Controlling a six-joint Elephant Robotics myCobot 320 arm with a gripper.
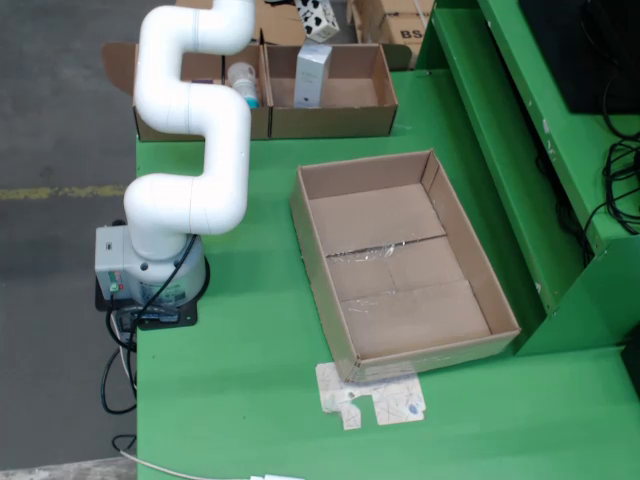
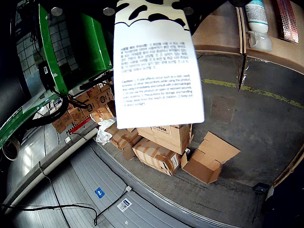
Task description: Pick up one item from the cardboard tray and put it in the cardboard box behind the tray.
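Observation:
The cardboard tray (image 1: 365,168) lies open in the middle of the green table, and no item shows inside it. In the wrist view my gripper (image 2: 148,7) is shut on a white carton with a black cow pattern and printed text (image 2: 154,66), which hangs in front of the camera and hides the fingers. In the fixed view the same carton (image 1: 316,16) shows at the top edge, above the back of the cardboard box (image 1: 335,118) behind the tray. That box holds an upright grey-white carton (image 1: 312,75).
A second cardboard box (image 1: 255,122) to the left holds a white bottle (image 1: 243,84), also seen in the wrist view (image 2: 256,19). The white arm (image 1: 195,110) stands at the table's left edge. A flat paper scrap (image 1: 370,395) lies in front of the tray. A green rack (image 1: 500,120) stands to the right.

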